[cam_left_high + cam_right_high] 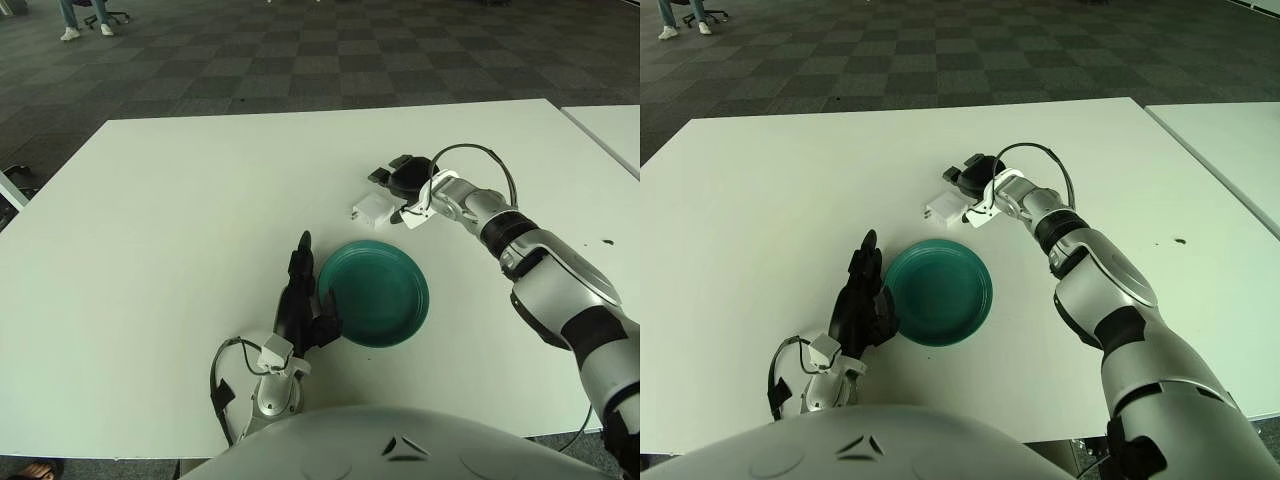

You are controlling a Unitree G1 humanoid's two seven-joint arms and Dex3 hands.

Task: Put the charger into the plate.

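Note:
A small white charger point(370, 209) lies on the white table point(180, 200), just beyond the far rim of a round green plate point(375, 292), which holds nothing. My right hand point(403, 177) shows right behind the charger and slightly to its right, its black fingers spread and holding nothing. In the right eye view the charger point(943, 209) sits at the hand's point(975, 172) near left side, close to it. My left hand point(303, 300) shows at the plate's left edge, fingers stretched out and holding nothing.
A second white table point(612, 128) stands to the right across a narrow gap. A small dark mark point(607, 241) is on the table at the right. Checkered carpet lies beyond the far edge, with a person's legs and a chair point(88, 15) far off.

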